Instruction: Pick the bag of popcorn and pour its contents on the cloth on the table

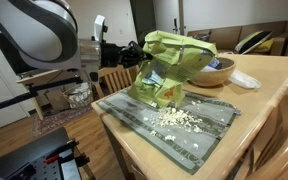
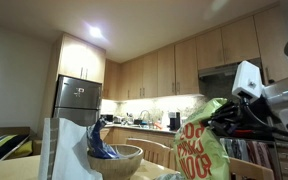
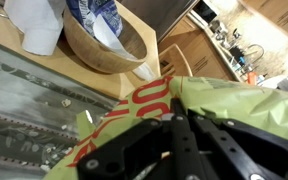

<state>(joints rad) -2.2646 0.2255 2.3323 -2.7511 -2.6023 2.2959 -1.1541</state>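
Popcorn pieces (image 1: 179, 118) are lying in a small pile on the cloth (image 1: 204, 142), which is covering the near end of the table (image 1: 274, 100). Just above them, the end effector (image 1: 134, 52) is clamping the bag of popcorn (image 1: 179, 60), tipped mouth-down. Pouring is seemingly underway; whether any is remaining inside, I cannot tell. A wooden bowl (image 1: 219, 72) is sitting beyond.

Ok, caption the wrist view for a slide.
Shut gripper holds the lime-green popcorn bag over the striped cloth, wooden bowl beyond.

The bag of popcorn (image 1: 174, 62) hangs over the cloth (image 1: 216, 122) on the table (image 1: 269, 100) — its contents (image 1: 180, 118) lie beneath, a bowl (image 1: 220, 72) behind.
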